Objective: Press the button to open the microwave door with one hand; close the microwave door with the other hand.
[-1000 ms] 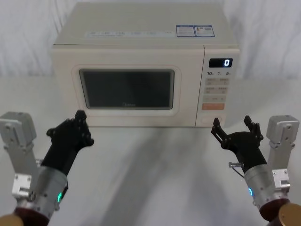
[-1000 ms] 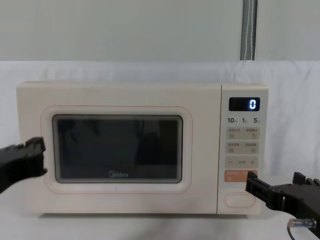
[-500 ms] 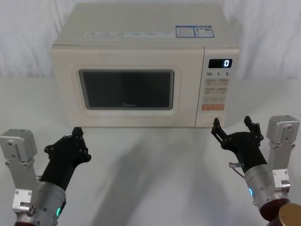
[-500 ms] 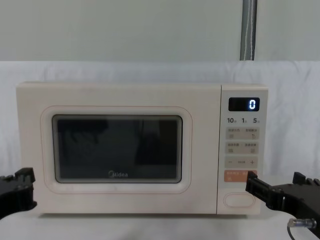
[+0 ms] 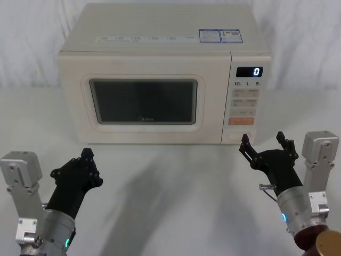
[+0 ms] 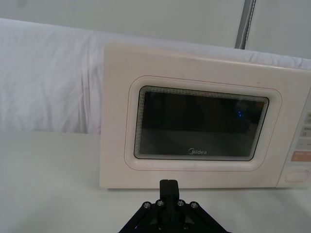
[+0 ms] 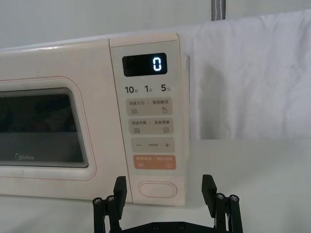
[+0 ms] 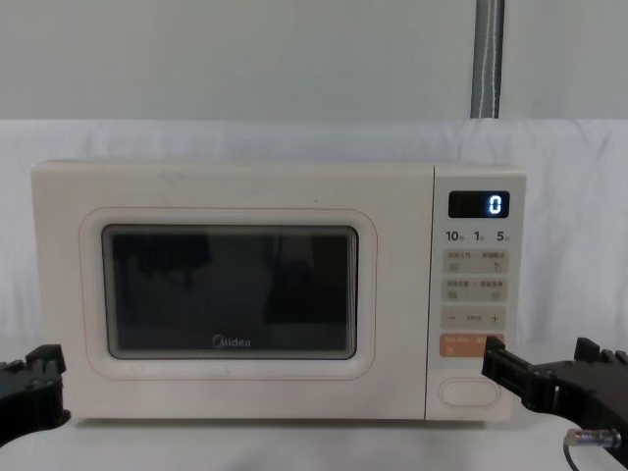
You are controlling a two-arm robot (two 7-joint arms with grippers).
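The cream microwave (image 5: 160, 32) stands at the back of the table with its display showing "0". The microwave door (image 5: 144, 101) is shut flush; its dark window and Midea logo show in the chest view (image 8: 235, 294). The oval cream button (image 5: 238, 136) sits at the bottom of the control panel, under the orange key (image 7: 155, 162). My right gripper (image 5: 262, 140) is open and hovers just in front of the button (image 7: 157, 189) without touching it. My left gripper (image 5: 87, 157) is shut and empty, low over the table, well in front of the door's left part (image 6: 201, 128).
A white cloth covers the table (image 5: 176, 192) and hangs behind the microwave. A grey pole (image 8: 487, 59) rises at the back right. Open tabletop lies between the two arms and in front of the microwave.
My left gripper has drawn back and down from near the door's lower left to low over the table. The right gripper and the door have not moved.
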